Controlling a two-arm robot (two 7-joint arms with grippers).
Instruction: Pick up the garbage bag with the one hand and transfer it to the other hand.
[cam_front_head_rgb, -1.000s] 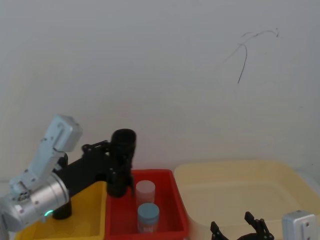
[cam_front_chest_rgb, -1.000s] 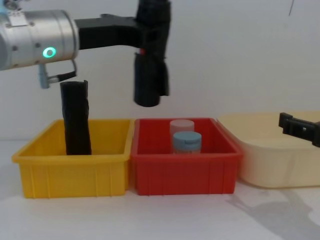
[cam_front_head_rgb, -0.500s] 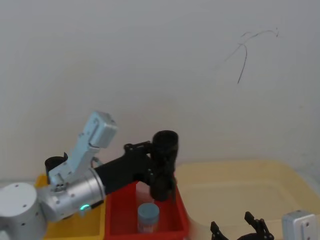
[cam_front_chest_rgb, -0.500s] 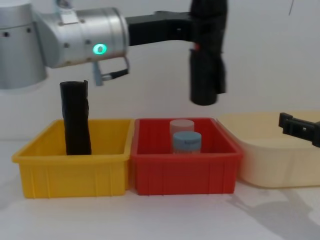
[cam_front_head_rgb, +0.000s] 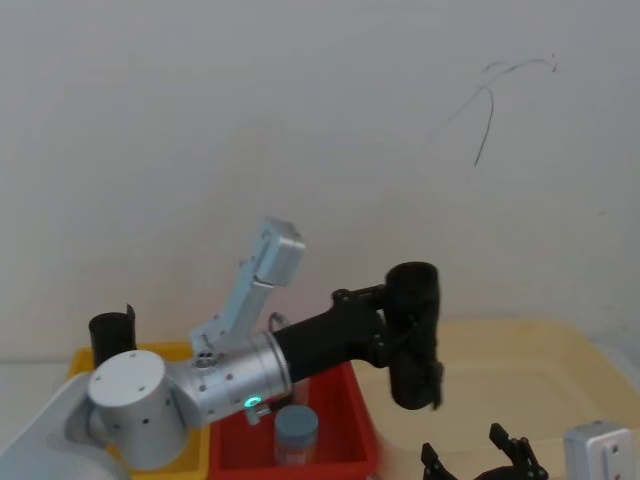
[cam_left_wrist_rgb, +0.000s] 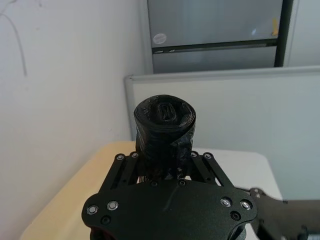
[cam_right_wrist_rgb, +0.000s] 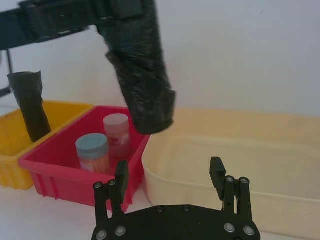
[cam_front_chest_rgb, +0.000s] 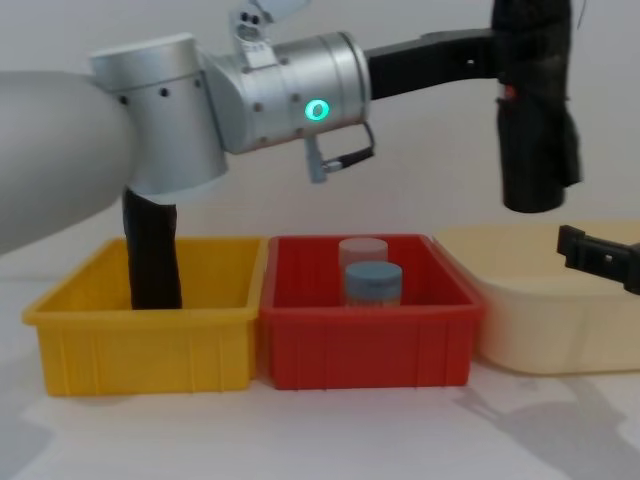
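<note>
Swung rightward in the last second, the left arm (cam_front_chest_rgb: 200, 120) now reaches over the cream tub's (cam_front_chest_rgb: 540, 330) left rim, past the red bin (cam_front_chest_rgb: 365, 350). Its left gripper (cam_front_chest_rgb: 525, 52) clamps the upper part of the garbage bag (cam_front_chest_rgb: 537, 150), which hangs upright in the air above that rim. Low at right, the right gripper (cam_right_wrist_rgb: 170, 172) sits with fingers spread wide, below the bag and apart from it.

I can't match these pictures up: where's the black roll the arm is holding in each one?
Head view: garbage bag, in the left claw, lower right of centre.
Left wrist view: centre, end-on.
Right wrist view: upper left.
Chest view: top right.
Landmark: cream tub beneath it, right claw nearby.
</note>
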